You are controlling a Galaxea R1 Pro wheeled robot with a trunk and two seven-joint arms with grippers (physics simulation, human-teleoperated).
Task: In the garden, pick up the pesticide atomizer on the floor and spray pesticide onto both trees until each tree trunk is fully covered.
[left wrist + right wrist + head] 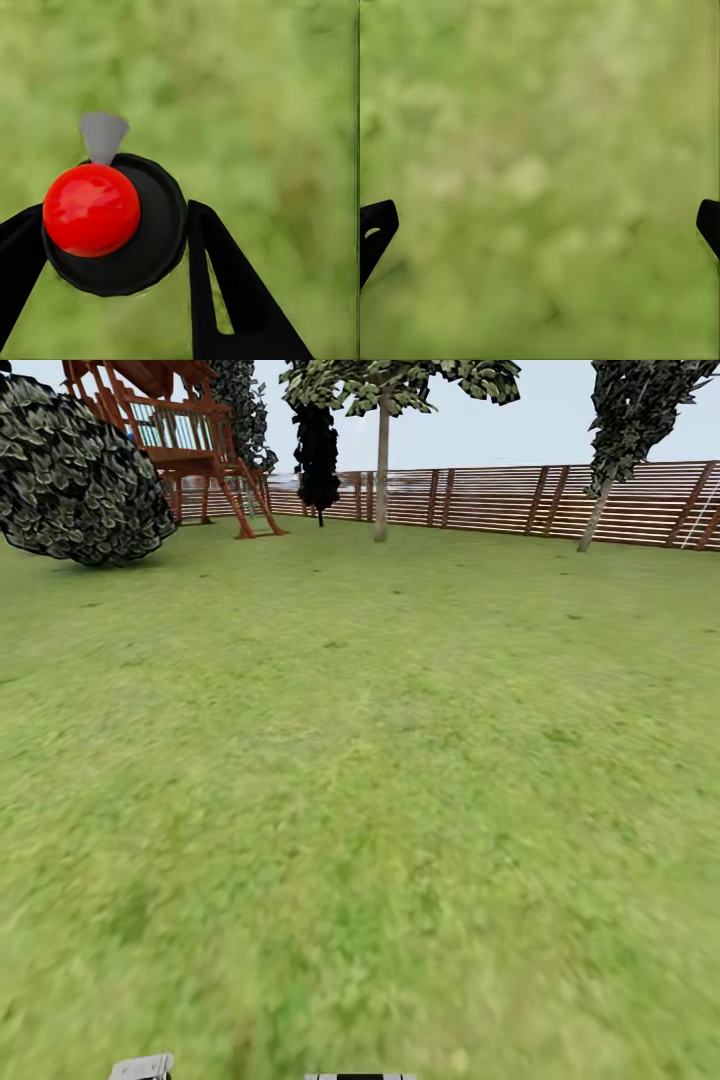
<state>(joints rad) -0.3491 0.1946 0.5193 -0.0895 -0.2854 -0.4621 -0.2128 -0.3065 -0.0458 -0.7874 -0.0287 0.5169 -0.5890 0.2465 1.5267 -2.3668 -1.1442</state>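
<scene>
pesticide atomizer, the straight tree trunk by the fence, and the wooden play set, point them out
pesticide atomizer (91, 210), left wrist view, on its red cap
tree trunk (381, 480), head view, mid trunk
wooden play set (190, 450), head view, on its railed deck

A wide green lawn (360, 780) carries everything. Taking the brown slatted fence (500, 500) as landmark: a straight-trunked tree (381, 470) stands just before it, a leaning tree (598, 510) near its right stretch, a red play frame (190, 450) and bushy shrub (75, 475) toward its left end.
</scene>
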